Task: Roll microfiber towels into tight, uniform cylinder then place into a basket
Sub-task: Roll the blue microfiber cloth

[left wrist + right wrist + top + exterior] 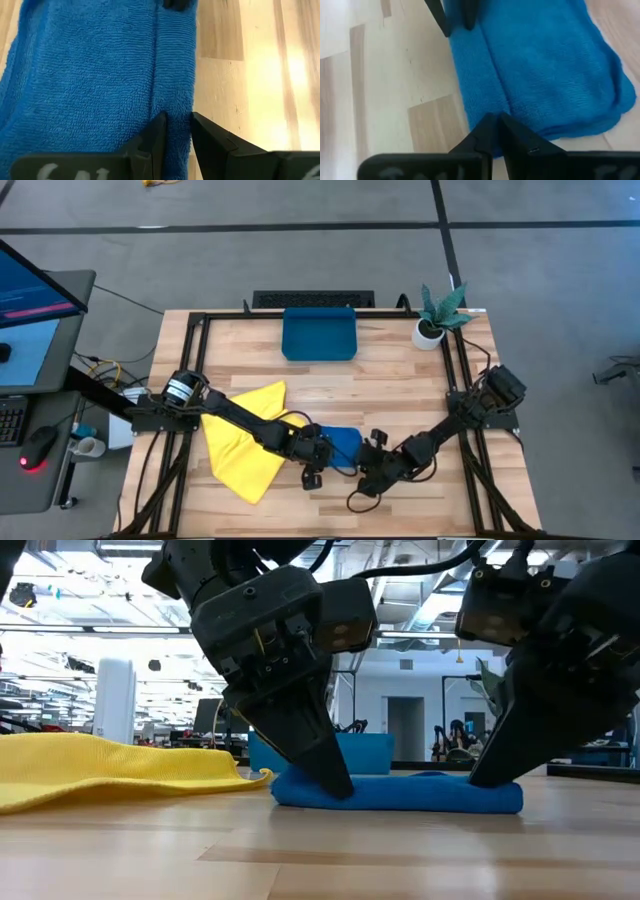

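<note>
The left hand [176,131] is pressing down on the left end of the blue towel [343,445], its fingers narrowed to a slim gap and pinching the towel's long folded edge, while the right hand [496,131] is doing the same at the right end, its fingers nearly closed on that same edge. Gripping both ends at once is probably meant to keep the fold even along its length, so that the roll comes out tight and uniform rather than cone-shaped. In the low view the blue towel is lying as a flat, low band on the worktop [400,390], more folded than rolled, so the cylinder seems only begun. The yellow towel [243,442] is lying spread and rumpled just left of it, partly under the left arm, waiting its turn. The basket [319,333] is sitting empty at the far edge of the worktop, well apart from both towels, with a small potted plant [438,315] to its right. How many layers are lying under the fingers is hard to make out, and in the high view the arms are hiding much of the blue towel.
</note>
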Action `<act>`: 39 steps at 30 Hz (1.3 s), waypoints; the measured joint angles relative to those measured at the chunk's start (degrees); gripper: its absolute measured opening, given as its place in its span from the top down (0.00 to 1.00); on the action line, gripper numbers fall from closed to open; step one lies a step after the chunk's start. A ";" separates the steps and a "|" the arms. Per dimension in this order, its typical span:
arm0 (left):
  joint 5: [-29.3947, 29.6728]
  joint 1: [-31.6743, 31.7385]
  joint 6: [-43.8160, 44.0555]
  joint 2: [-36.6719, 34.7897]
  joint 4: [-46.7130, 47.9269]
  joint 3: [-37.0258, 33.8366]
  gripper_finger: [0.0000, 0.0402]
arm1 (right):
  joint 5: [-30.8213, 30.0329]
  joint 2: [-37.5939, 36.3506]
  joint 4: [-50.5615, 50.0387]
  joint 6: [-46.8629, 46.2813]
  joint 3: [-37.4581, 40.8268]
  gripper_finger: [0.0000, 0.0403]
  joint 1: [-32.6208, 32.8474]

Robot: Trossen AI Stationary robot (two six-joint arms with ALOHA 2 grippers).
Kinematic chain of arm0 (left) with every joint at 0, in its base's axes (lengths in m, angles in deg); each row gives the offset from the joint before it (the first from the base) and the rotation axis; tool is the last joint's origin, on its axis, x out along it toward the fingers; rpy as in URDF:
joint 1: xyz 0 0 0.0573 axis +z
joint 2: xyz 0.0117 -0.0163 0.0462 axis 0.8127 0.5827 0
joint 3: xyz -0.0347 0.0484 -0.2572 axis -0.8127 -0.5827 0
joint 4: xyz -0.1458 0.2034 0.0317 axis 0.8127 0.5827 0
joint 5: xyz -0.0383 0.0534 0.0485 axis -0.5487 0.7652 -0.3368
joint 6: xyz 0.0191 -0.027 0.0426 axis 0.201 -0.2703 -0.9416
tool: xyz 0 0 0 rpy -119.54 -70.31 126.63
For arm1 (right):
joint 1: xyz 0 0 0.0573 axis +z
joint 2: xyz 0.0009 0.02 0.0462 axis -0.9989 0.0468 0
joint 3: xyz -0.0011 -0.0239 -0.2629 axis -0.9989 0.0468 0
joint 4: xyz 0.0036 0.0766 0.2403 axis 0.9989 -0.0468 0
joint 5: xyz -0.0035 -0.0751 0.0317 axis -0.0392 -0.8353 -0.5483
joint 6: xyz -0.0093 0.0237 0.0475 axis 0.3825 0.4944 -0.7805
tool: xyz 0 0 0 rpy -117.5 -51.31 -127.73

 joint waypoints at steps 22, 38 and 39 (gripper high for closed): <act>8.07 -4.48 -5.56 0.04 3.06 0.17 0.79 | 5.37 1.11 -0.81 -3.47 -0.16 0.96 -1.20; 23.88 -11.46 -17.87 -4.33 5.41 -0.13 0.79 | 5.37 1.20 -0.76 -3.45 -0.02 0.96 -1.16; 26.50 -12.37 -19.65 -4.54 5.38 -0.13 0.79 | 5.37 1.20 -0.68 -3.44 0.00 0.96 -1.16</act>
